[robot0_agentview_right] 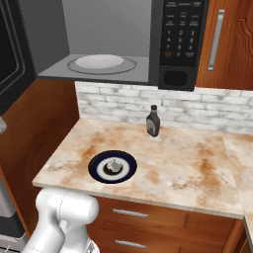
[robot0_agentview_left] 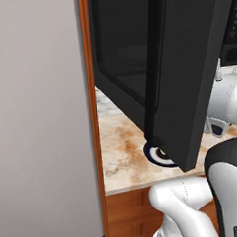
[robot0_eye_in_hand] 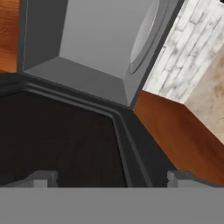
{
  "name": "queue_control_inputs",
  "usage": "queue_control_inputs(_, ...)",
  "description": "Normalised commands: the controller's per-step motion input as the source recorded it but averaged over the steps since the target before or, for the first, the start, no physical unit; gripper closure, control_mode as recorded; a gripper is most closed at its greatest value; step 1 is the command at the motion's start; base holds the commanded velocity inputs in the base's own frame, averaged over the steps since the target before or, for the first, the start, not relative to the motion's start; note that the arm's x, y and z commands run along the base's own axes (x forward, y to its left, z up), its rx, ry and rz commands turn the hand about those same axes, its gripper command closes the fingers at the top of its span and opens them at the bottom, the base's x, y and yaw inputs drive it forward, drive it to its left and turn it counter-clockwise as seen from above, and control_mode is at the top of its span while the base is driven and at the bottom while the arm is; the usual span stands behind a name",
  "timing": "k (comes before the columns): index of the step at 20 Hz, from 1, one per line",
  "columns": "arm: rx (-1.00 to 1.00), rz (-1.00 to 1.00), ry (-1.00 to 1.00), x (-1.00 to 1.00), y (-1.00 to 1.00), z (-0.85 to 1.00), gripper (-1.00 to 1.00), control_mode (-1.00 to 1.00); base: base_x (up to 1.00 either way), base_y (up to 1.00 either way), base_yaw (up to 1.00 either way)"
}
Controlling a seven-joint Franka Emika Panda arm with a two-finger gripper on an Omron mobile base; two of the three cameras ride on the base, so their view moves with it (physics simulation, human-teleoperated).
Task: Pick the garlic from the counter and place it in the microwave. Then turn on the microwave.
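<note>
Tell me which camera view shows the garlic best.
The right base view: the garlic sits in full sight on the dark-rimmed plate on the counter. In the left base view the open microwave door covers most of that plate, and no garlic can be made out there.

Black button panel on the large black box microwave: keypad digits 1–9 just legible. Upper button captions blurred. Dark sauce bottle label unreadable.

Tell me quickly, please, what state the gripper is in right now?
Gripper: open and holding nothing, its fingertips spread wide before the open microwave.
</note>
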Motion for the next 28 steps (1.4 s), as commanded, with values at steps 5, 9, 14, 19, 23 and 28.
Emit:
queue_control_inputs(5, 0.03, -0.15, 0.0, 0.08, 0.0, 0.0, -1.0, -1.0, 0.0, 0.0, 0.0)
queue_control_inputs(9, 0.11, -0.05, 0.06, 0.07, 0.0, 0.0, -1.0, -1.0, 0.0, 0.0, 0.0)
queue_control_inputs(14, 0.21, 0.0, 0.12, 0.0, -0.03, 0.02, -1.0, -1.0, 0.0, 0.0, 0.0)
queue_control_inputs(19, 0.24, 0.08, 0.13, -0.05, 0.04, 0.0, -1.0, -1.0, 0.0, 0.0, 0.0)
queue_control_inputs(23, 0.19, 0.09, 0.1, -0.06, 0.12, 0.0, -1.0, -1.0, 0.0, 0.0, 0.0)
queue_control_inputs(28, 0.16, 0.08, 0.08, -0.1, 0.1, 0.0, -1.0, -1.0, 0.0, 0.0, 0.0)
